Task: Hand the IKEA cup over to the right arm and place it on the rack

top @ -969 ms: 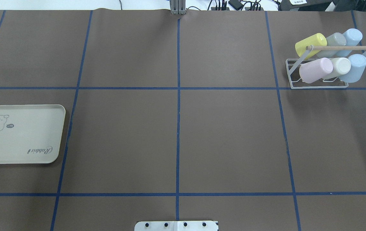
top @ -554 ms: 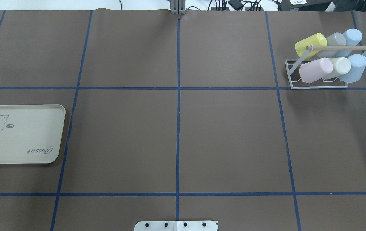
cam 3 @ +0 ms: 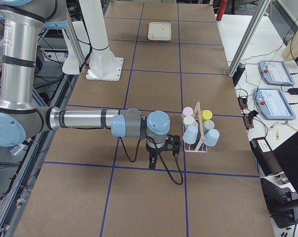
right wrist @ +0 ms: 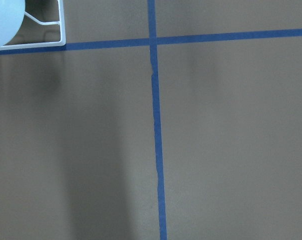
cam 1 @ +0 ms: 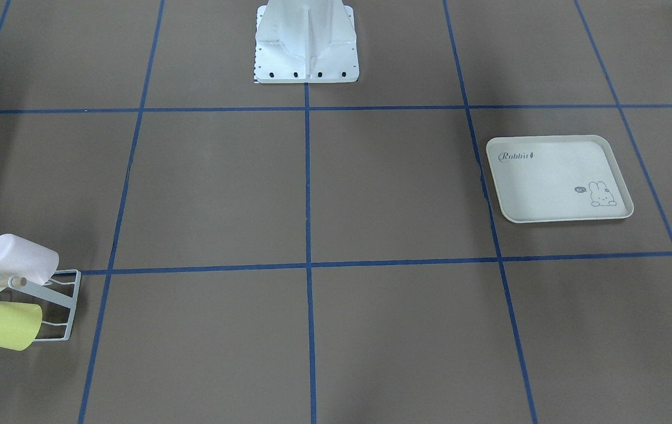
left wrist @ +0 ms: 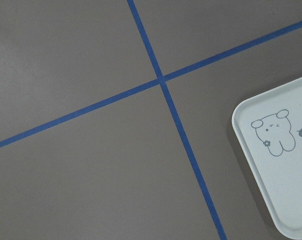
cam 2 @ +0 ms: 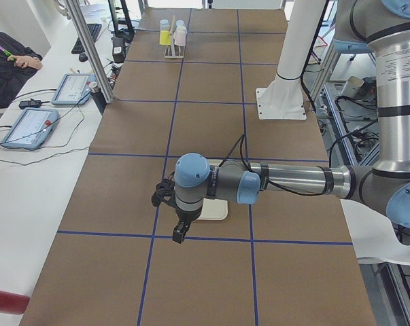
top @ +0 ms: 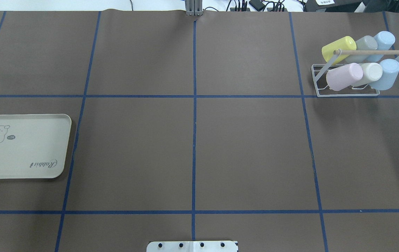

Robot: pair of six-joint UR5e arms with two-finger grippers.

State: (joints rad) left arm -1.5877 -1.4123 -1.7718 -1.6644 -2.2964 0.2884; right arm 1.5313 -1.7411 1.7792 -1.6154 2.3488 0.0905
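Left tool (cam 2: 179,236) pointing down over the counter (top: 248,150), just beside the cream tray (top: 24,154); right tool (cam 3: 151,165) likewise, near the rack (top: 346,93). The right one is wide open; cannot tell wide or narrow for the left. On the white rack, at the counter's far right corner: six tilted cups (top: 342,77), yellow, grey and blue behind, pink, cream and blue in front.

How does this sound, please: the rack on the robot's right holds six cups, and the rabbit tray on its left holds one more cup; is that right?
Not quite: the rabbit tray holds no cup; the overhead view shows it bare. The rest stands: the rack on the robot's right holds six cups.
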